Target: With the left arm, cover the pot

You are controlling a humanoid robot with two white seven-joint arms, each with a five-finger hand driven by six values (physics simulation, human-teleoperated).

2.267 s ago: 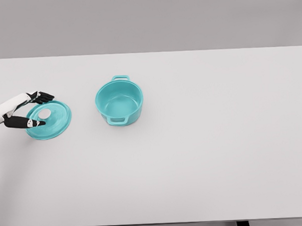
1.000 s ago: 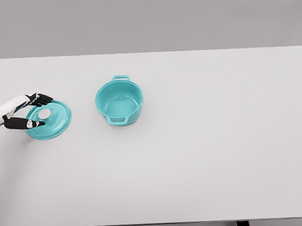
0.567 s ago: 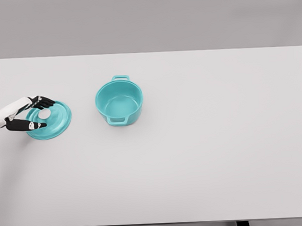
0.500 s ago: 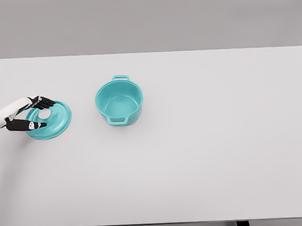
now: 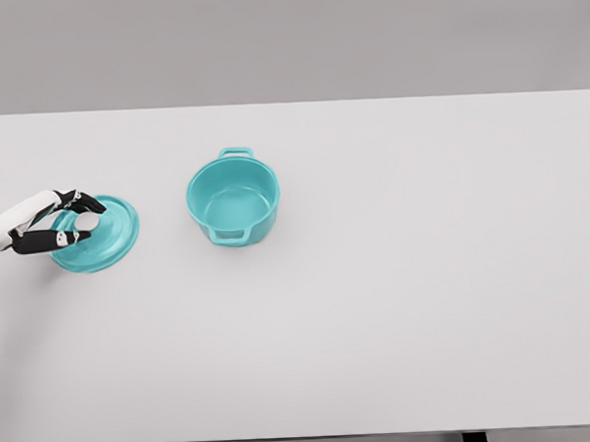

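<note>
The teal pot (image 5: 233, 197) stands open and upright on the white table (image 5: 395, 275), left of centre, with one handle toward me and one away. Its teal lid (image 5: 105, 237) lies flat on the table farther left, its pale knob (image 5: 86, 222) facing up. My left hand (image 5: 78, 221) reaches in from the left edge over the lid's left part. Its black fingers (image 5: 87, 203) lie behind the knob and the thumb in front, close around it but still parted. The lid rests on the table. The right arm is out of view.
A bare strip of table separates the lid and the pot. The table's far edge runs along the grey wall behind the pot.
The left hand's fingers and thumb have drawn closer together around the lid's knob. The lid and the pot have stayed in place.
</note>
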